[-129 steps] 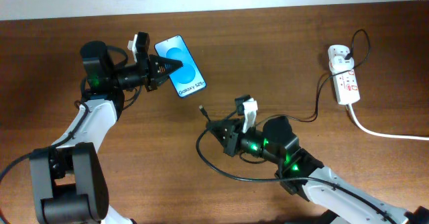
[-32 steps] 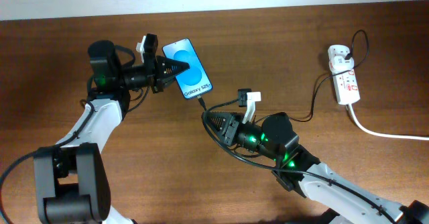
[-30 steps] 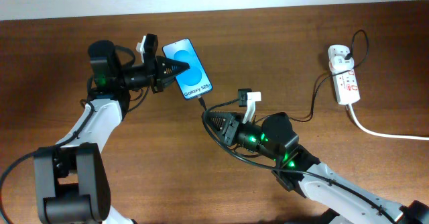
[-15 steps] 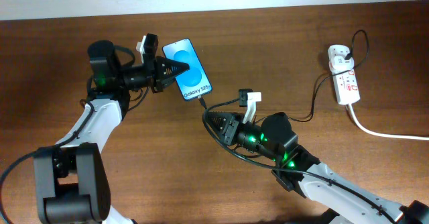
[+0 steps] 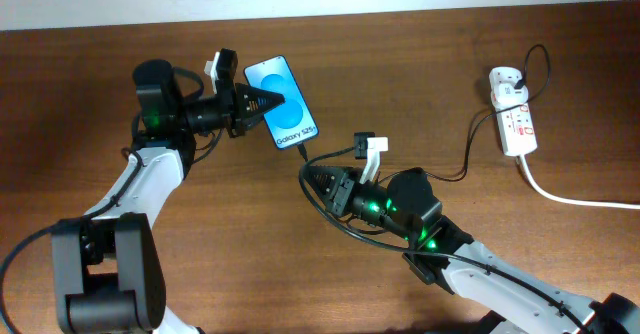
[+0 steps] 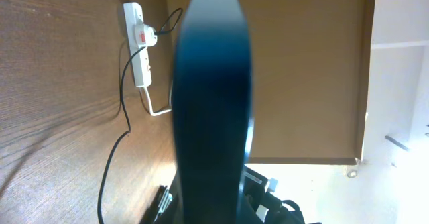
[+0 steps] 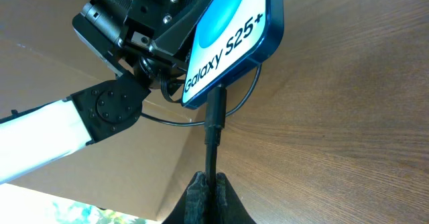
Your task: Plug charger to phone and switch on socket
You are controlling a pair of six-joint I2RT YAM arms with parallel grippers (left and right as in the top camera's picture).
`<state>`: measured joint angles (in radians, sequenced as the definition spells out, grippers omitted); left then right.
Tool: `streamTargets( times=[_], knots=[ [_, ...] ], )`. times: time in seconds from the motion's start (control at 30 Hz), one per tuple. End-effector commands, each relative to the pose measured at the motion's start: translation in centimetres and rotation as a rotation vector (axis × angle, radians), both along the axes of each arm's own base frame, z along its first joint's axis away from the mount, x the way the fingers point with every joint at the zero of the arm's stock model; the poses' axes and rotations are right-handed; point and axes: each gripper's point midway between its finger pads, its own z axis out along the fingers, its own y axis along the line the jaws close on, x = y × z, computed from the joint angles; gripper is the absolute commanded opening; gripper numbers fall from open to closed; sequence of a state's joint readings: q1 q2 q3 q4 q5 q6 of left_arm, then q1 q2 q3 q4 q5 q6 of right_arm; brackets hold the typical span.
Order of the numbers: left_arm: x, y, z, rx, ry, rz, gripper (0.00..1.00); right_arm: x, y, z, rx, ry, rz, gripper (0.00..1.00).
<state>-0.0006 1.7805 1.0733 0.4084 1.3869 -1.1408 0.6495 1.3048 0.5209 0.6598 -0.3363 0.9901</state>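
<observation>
Our left tool [image 5: 264,101] was clamped shut on the long left edge of the phone [image 5: 284,102], in the upper left-centre of the overhead frame. The screen faced up, with the blue circle and the Galaxy lettering readable. In the left wrist view the phone [image 6: 212,103] appeared edge-on as a dark, blurred slab filling the middle of the frame.

Our right tool [image 7: 208,181] was pinched narrow on the charger [image 5: 455,174], gripping the thin black cable just behind its connector [image 7: 214,120]. The connector tip met the phone's short lower edge [image 7: 231,33] near the middle. We could not tell whether it was fully seated.

From the right tool [image 5: 307,173] the cable curled back in a loop under the arm near the frame's centre. It then ran right and up to the white plug adapter [image 5: 503,77] on the socket [image 5: 514,119] in the upper right.

The socket lay flat, well apart from both tools, and its thick white cord [image 5: 570,198] trailed off to the right edge. Bare desk [image 5: 420,64] lay between the phone and the socket. More bare wood showed along the top edge and in the lower left corner beside our left arm.
</observation>
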Motion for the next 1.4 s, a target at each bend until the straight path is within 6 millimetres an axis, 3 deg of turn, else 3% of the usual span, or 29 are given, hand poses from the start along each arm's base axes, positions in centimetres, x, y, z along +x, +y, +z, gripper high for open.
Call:
streamTargets(
  times=[0.0, 0.17, 0.33, 0.67, 0.8, 1.0, 1.13, 1.37],
  knots=[
    [-2.4, -1.4, 1.3, -0.033, -0.043, -0.148, 0.00, 1.5, -0.6, 0.5, -0.007, -0.034, -0.080, 0.06],
    [-2.6, -1.4, 1.4, -0.036, -0.044, -0.160, 0.00, 1.4, -0.6, 0.4, -0.009, -0.030, -0.075, 0.16],
    [-1.9, -1.3, 1.2, -0.024, -0.045, -0.120, 0.00, 0.6, 0.0, 0.4, -0.005, -0.024, -0.016, 0.19],
    [-1.4, -1.2, 1.1, 0.004, -0.190, -0.094, 0.00, -1.2, 1.0, -0.1, -0.034, -0.039, 0.108, 0.47],
    [-0.4, 0.2, 1.0, 0.022, -0.229, -0.040, 0.00, -2.3, 1.5, -0.4, -0.034, -0.027, 0.180, 0.54],
    [0.7, 1.2, 0.7, 0.055, -0.290, 0.023, 0.00, -1.5, -0.3, -1.6, -0.062, 0.014, 0.192, 0.65],
    [1.3, 1.4, 0.6, 0.072, -0.300, 0.055, 0.00, -0.2, -1.6, -1.7, -0.113, -0.065, 0.161, 0.77],
    [2.5, 1.7, 0.2, 0.103, -0.298, 0.122, 0.00, 2.1, -4.8, -1.6, -0.102, -0.056, 0.095, 0.79]
  ],
)
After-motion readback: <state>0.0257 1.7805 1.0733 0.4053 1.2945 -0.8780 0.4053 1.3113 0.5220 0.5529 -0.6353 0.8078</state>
